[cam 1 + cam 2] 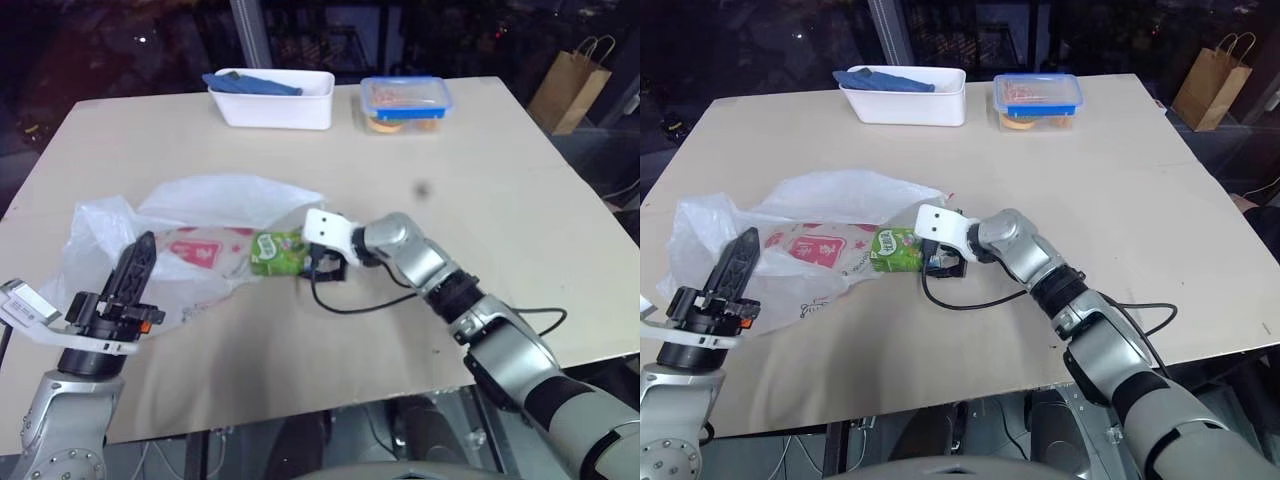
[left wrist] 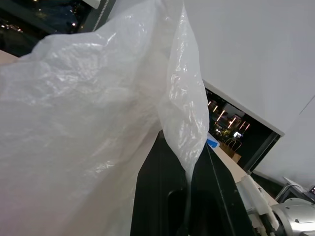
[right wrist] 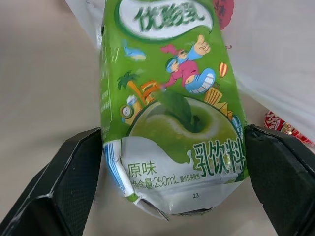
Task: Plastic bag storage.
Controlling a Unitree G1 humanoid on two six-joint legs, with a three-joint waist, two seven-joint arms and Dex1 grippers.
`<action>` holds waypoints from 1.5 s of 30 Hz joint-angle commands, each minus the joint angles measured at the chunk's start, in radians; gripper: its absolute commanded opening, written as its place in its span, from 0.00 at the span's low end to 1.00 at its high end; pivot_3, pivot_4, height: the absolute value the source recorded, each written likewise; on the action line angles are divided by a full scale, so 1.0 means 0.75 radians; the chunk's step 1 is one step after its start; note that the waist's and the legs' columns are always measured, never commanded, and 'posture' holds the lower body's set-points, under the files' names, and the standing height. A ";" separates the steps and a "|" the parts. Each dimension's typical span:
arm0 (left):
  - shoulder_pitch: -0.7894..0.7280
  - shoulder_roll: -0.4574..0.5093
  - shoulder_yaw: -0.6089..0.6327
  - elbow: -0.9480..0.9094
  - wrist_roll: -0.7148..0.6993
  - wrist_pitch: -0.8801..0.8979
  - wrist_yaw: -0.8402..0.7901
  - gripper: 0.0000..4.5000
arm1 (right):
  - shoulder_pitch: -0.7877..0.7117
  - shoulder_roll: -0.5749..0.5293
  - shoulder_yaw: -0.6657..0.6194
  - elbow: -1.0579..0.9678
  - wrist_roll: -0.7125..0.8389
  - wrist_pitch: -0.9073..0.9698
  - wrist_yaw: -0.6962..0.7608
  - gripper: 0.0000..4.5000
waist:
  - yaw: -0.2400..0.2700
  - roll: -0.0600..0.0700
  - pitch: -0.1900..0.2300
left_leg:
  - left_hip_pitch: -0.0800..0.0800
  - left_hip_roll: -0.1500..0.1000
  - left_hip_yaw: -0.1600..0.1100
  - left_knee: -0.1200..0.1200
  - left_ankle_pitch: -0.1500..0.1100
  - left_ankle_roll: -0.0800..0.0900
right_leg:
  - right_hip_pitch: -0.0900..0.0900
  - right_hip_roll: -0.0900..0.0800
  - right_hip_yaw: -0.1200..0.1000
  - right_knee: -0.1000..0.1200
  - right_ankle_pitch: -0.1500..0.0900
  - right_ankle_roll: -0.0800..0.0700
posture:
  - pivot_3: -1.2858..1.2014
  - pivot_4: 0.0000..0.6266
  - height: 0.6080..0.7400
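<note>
- Your left end effector (image 1: 140, 250) is closed, pinching a fold of the crinkly translucent white plastic bag (image 1: 215, 205), which lies on the light wooden desk (image 1: 480, 180).
- Your right end effector (image 3: 172, 162) stands wide, fingers (image 3: 74, 177) flanking a green drink carton (image 3: 167, 98) at the bag's mouth.

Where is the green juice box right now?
The green drink carton lies on the table, near its middle, at the mouth of the plastic bag on its left, between the right gripper's open fingers.
</note>
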 commanded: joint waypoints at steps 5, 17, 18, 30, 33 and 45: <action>-0.007 -0.009 -0.018 -0.023 0.013 -0.016 -0.005 0.00 | -0.023 0.011 0.016 0.097 -0.070 -0.034 -0.019 0.94 | 0.001 0.000 0.000 | 0.000 0.000 0.000 0.000 0.000 0.000 | 0.000 0.000 0.000 0.000 0.000 0.000 | 0.52 0.24 1.00; -0.025 -0.017 -0.036 -0.014 0.027 -0.016 -0.008 0.00 | -0.019 0.027 -0.063 -0.004 -0.022 -0.052 -0.030 0.68 | 0.001 0.001 0.000 | -0.001 0.000 -0.001 0.000 0.000 0.000 | 0.000 0.001 0.000 0.000 0.000 -0.001 | 0.52 0.24 1.00; -0.027 -0.016 -0.036 -0.013 0.027 -0.015 -0.008 0.00 | -0.022 0.028 -0.070 -0.019 -0.016 -0.041 -0.030 0.68 | 0.001 0.001 0.001 | -0.001 0.000 -0.001 0.000 0.000 0.000 | 0.000 0.001 0.000 0.000 0.000 -0.001 | 0.52 0.24 1.00; -0.046 -0.006 -0.049 -0.033 0.014 0.002 0.000 0.00 | 0.027 0.006 -0.072 -0.483 0.122 0.238 0.126 0.68 | 0.003 0.001 0.002 | -0.007 0.000 -0.002 -0.002 0.000 -0.001 | -0.005 0.000 -0.001 -0.003 0.002 0.003 | 0.52 0.24 1.00; -0.011 -0.006 -0.055 -0.064 -0.009 0.016 -0.021 0.00 | 0.009 0.041 -0.084 -0.505 0.144 0.306 0.090 0.68 | 0.003 0.001 0.002 | -0.007 0.000 -0.002 -0.002 0.000 -0.001 | -0.005 0.000 -0.001 -0.003 0.002 0.002 | 0.52 0.24 1.00; 0.173 -0.003 -0.112 -0.182 -0.117 0.064 -0.140 0.00 | -0.364 0.447 -0.208 -0.004 0.230 0.132 -0.174 0.74 | 0.005 0.004 0.006 | -0.009 0.001 -0.002 -0.004 -0.001 -0.001 | -0.008 0.000 -0.002 -0.003 -0.001 -0.003 | 0.52 0.24 1.00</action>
